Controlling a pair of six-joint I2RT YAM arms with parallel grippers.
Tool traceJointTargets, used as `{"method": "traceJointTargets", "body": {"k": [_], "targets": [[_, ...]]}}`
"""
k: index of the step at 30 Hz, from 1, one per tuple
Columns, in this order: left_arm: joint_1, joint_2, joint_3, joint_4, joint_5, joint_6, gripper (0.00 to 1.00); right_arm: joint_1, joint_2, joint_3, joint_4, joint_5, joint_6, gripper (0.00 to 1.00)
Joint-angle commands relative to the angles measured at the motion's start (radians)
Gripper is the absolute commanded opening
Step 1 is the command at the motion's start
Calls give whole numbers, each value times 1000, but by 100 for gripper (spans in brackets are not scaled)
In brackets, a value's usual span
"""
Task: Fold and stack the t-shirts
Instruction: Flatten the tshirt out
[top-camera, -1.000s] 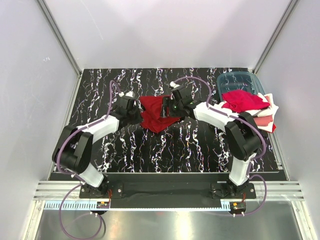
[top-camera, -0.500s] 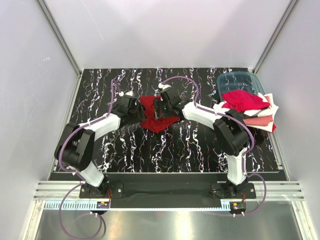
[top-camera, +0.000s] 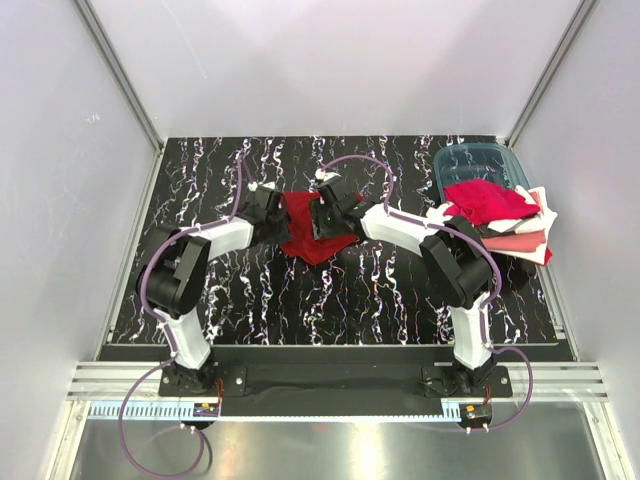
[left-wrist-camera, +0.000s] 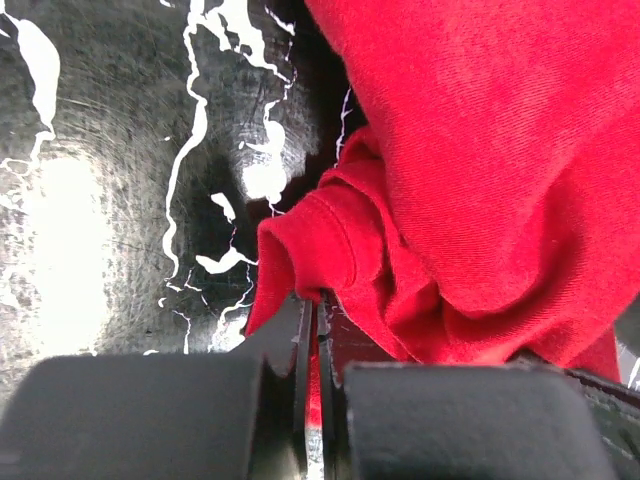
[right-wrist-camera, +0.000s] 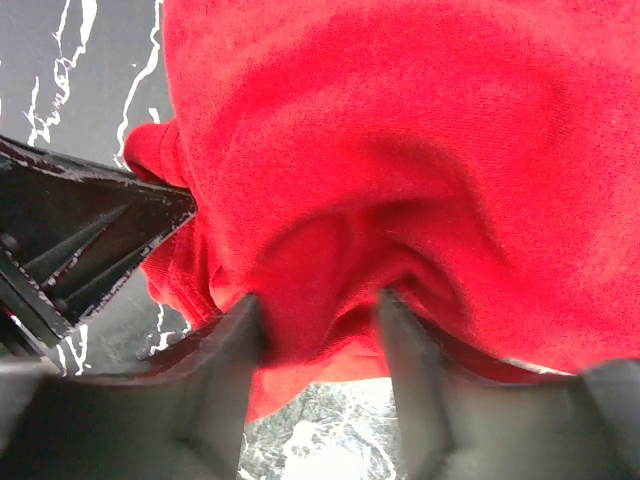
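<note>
The deep red t-shirt (top-camera: 305, 240) lies bunched mid-tabletop (top-camera: 200, 180), its long axis running far to near and its tapered tip pointing nearward. The left hand (left-wrist-camera: 310, 335) pinches a hem fold tight. The right hand (right-wrist-camera: 320, 330), half-closed, is still closing on a thick bunch of cloth.

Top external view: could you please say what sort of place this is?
Most likely a lab robot test cell: white panel walls on aluminium frame posts, a black white-veined tabletop, and two robot arms bolted to a base rail, working a deep red t-shirt.
</note>
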Motion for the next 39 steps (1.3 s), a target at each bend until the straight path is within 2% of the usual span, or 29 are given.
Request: {"method": "traceJointTargets", "body": {"k": [1,4,5,8,11,13,16,18,19,21,22,23,27,29,35,39], "targets": [[-3,-36,5,31,8,3,0,2,6,41,11,-8,-2,48],[-3,-110,-23,50,-1,3,0,2,3,78,-41,20,-8,29],[-4,-138,-32,50,0,3,0,1,-8,80,-49,72,-8,17],[8,-171,-40,31,-27,0,0,-14,-81,43,-58,171,10,0],[58,-216,-62,27,-9,-18,0,-65,-198,-50,-19,202,78,0],[100,-259,-131,70,43,-40,0,-163,-297,-115,4,192,142,0],[187,-366,-252,157,88,-107,0,-319,-460,-291,44,235,349,0],[224,-438,-300,195,80,-124,0,-373,-544,-463,170,232,449,0],[227,-457,-320,197,71,-132,0,-389,-612,-507,210,229,455,11],[229,-503,-325,183,48,-127,0,-389,-666,-552,242,236,429,39],[229,-532,-329,176,42,-121,0,-386,-674,-540,238,227,397,71],[227,-544,-333,176,40,-117,0,-387,-678,-529,221,215,380,74],[220,-590,-349,186,42,-104,0,-354,-637,-476,218,143,287,76],[218,-593,-348,182,49,-106,0,-294,-599,-416,195,137,210,75],[218,-572,-346,197,89,-104,0,-144,-384,-215,118,62,25,68],[218,-554,-346,209,112,-106,0,-26,-223,-112,98,-17,-65,70]]}}
